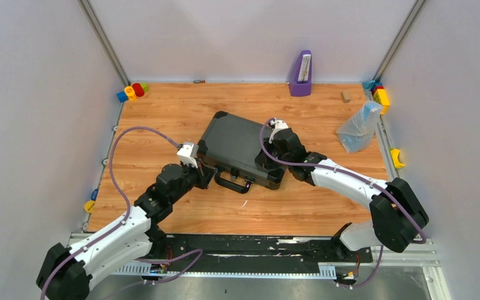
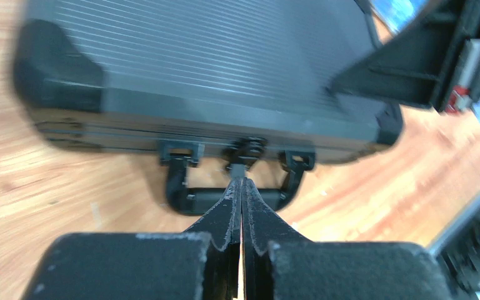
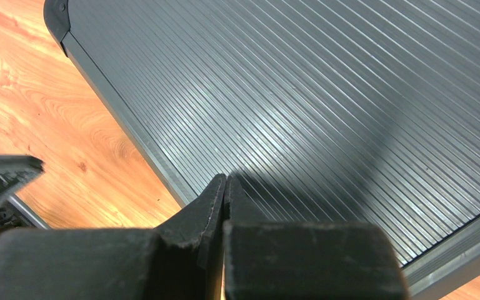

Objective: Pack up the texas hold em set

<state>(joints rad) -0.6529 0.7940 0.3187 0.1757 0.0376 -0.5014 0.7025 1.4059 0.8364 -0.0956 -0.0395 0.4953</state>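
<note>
Left wrist showed the left hand (image 2: 242,182) pinched empty at the latch (image 2: 248,150) of the shut case (image 2: 212,75); right hand (image 3: 225,181), also pinched, rested on the lid (image 3: 350,94); latching likely next.

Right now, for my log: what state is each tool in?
Left tool: closed, holding nothing, tips at the front latch of the black ribbed briefcase-style case.
Right tool: closed, empty, tips at its lid.

One black case (image 1: 240,149) lies on the counter (image 1: 162,131), bearing one handle (image 1: 232,183) on its near side. Far back stands one purple holder (image 1: 300,75); right of it, one small wooden block (image 1: 345,96) and one clear bag (image 1: 359,127). Four toy blocks (image 1: 130,92) sit far left, about three more blocks (image 1: 382,97) far right.
</note>
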